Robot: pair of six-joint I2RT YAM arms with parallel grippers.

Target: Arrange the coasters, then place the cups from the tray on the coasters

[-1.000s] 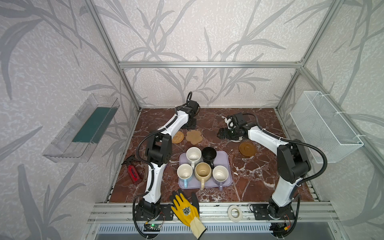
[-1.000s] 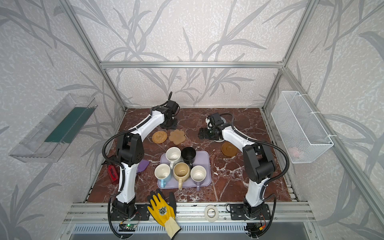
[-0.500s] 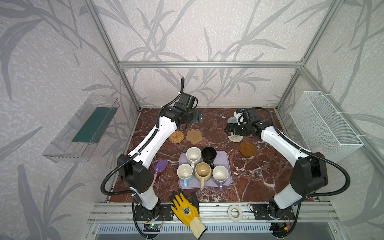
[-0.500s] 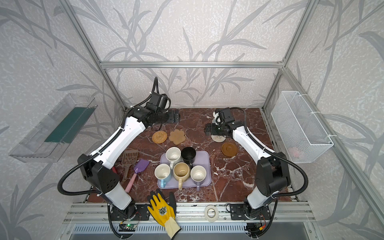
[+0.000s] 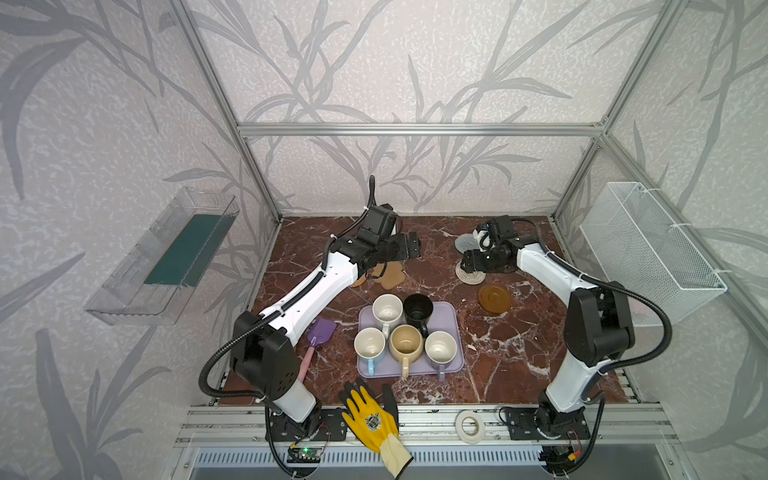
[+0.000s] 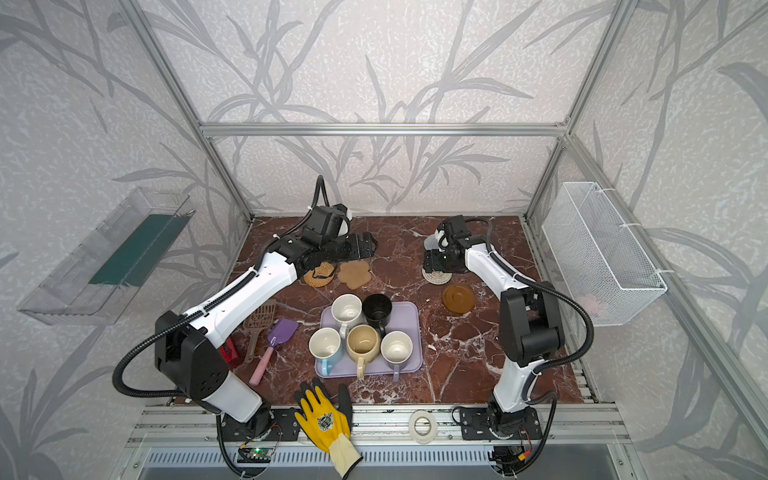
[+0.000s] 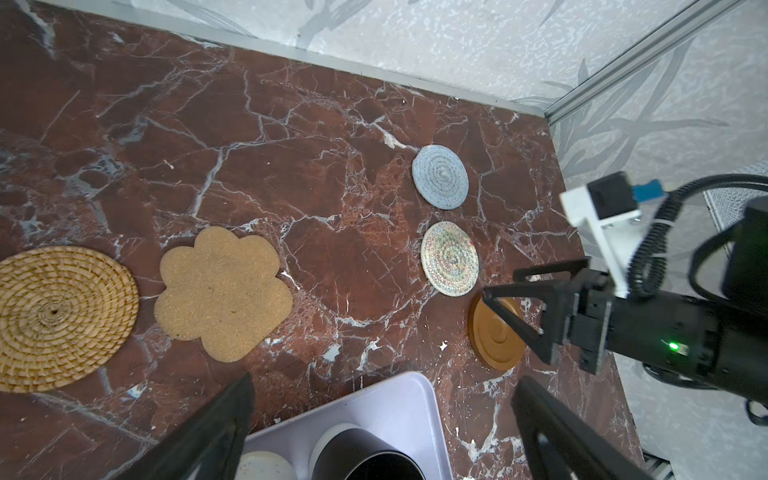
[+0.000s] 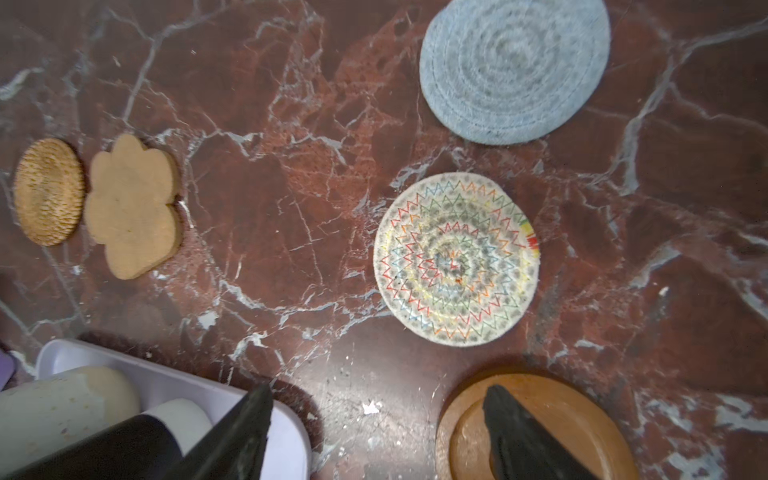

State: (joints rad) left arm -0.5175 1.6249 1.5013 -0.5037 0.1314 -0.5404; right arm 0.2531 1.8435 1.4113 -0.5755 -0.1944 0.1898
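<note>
Coasters lie in two groups toward the back of the marble surface (image 5: 519,332), and both wrist views take in all five: the orange rattan round (image 7: 58,316) just beside the tan paw (image 7: 222,293) and, well apart from them, the grey-blue round (image 7: 440,176), the cream rope round (image 7: 449,258) and the brown rimmed disc (image 7: 496,332) in a loose line. In a top view the left arm (image 5: 316,286) covers most of the rattan; in a top view the right arm (image 6: 494,266) hides most of the grey-blue round, while a slotted scoop (image 6: 261,320) and a red thing (image 6: 229,352) show beside the purple spatula (image 6: 282,332). Only the right wrist view resolves the coloured zigzag stitching on the rope round. The lavender tray (image 5: 446,316) sits front of middle with every mug on it: white mug (image 5: 387,311) and black mug (image 5: 417,309) behind, light blue mug (image 5: 369,343), cream-yellow mug (image 5: 406,343) and lavender mug (image 5: 440,347) in front, crowded together. The left pincer (image 5: 405,248) hangs over the back of the surface, jaws wide apart and empty. The right pincer (image 7: 500,282) hangs near the cream rope round with jaws apart, holding nothing. The badge on the yellow glove (image 5: 370,419) is too small to read.
</note>
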